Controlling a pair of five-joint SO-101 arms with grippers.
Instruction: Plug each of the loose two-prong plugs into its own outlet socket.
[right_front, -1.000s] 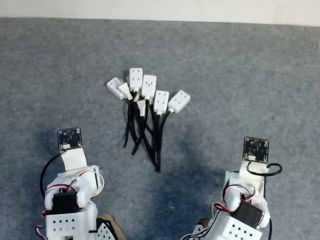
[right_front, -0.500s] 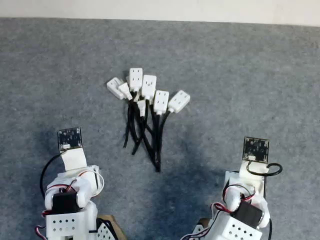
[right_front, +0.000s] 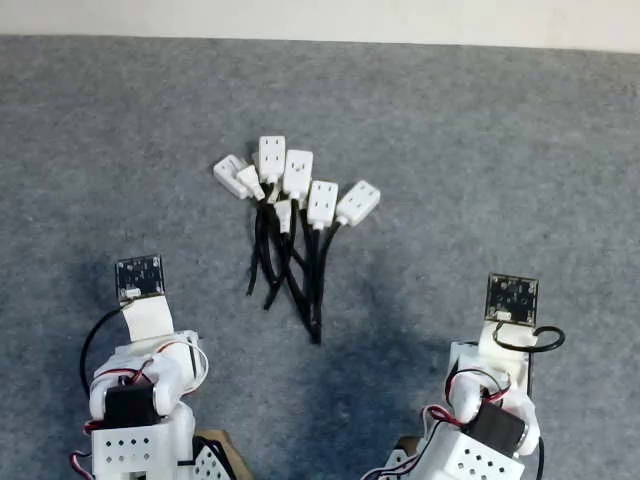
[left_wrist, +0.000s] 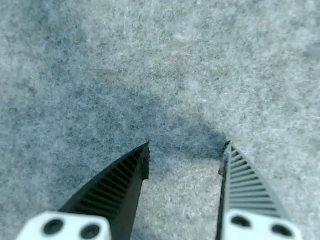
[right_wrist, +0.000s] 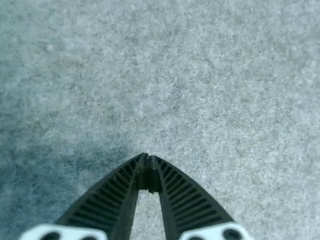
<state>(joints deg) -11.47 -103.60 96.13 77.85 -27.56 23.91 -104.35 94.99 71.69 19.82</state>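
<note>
The white plugs and sockets (right_front: 297, 185) sit fanned out in a bunch mid-table on the grey carpet (right_front: 520, 150), with their black cords (right_front: 290, 270) tangled and trailing toward the arms. Any print on them is too small to read. The left gripper (left_wrist: 187, 147) hangs over carpet with its fingers spread. The right gripper (right_wrist: 148, 159) has its tips pressed together. Both are well apart from the bunch.

1. The high view looks straight down from well above on the grey carpet (right_front: 520, 140)
2. The left wrist view sits close behind the left gripper (left_wrist: 187, 146), facing carpet beyond its jaws
3. The right wrist view sits likewise behind the right gripper (right_wrist: 149, 156); all views share the carpet
</note>
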